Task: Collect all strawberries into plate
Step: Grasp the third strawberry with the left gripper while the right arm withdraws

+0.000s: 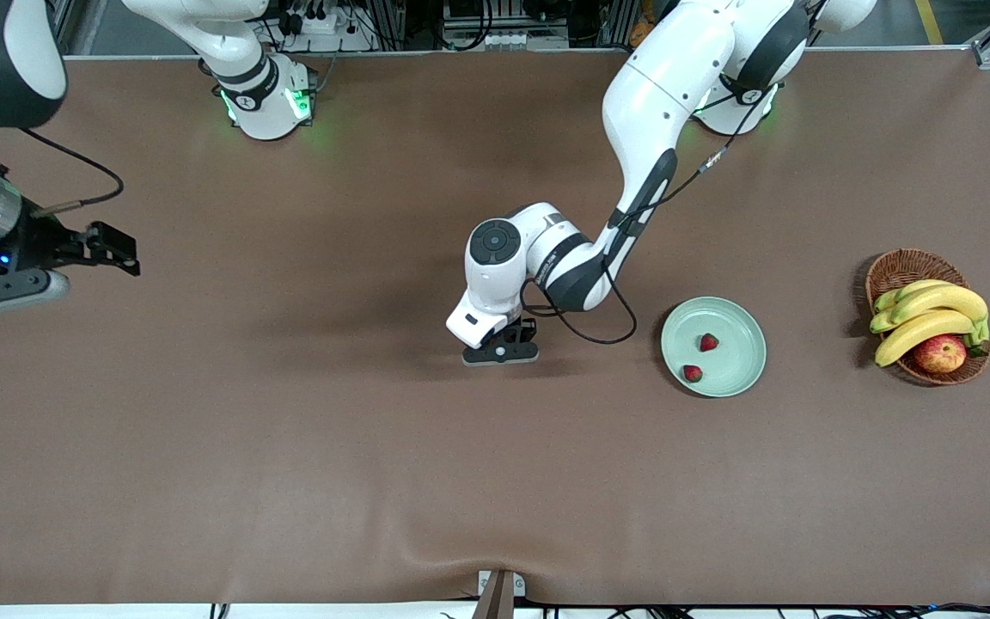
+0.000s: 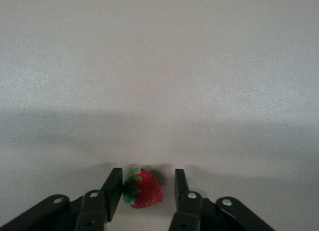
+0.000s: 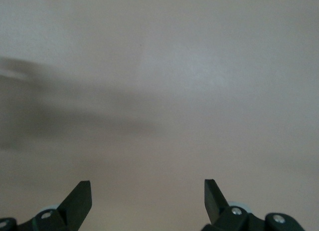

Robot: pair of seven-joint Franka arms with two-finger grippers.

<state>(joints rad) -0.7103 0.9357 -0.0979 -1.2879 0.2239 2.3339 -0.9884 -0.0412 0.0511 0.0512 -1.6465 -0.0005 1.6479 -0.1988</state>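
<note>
One strawberry (image 2: pixel 144 188) lies on the brown table between the fingers of my left gripper (image 2: pixel 147 175). One finger (image 2: pixel 112 187) touches its green top and the other stands a little apart from it, so the jaws are open. In the front view the left gripper (image 1: pixel 501 348) is down at the table's middle and hides this berry. The pale green plate (image 1: pixel 737 354) lies beside it toward the left arm's end, with two strawberries (image 1: pixel 708 342) (image 1: pixel 693 373) in it. My right gripper (image 1: pixel 117 249) moves open and empty, above the right arm's end of the table (image 3: pixel 148 188).
A brown wicker basket (image 1: pixel 899 262) with bananas (image 1: pixel 925 318) and a red-yellow apple (image 1: pixel 939 352) stands past the plate, close to the left arm's end of the table. A cable (image 1: pixel 598 331) loops from the left wrist over the table beside the plate.
</note>
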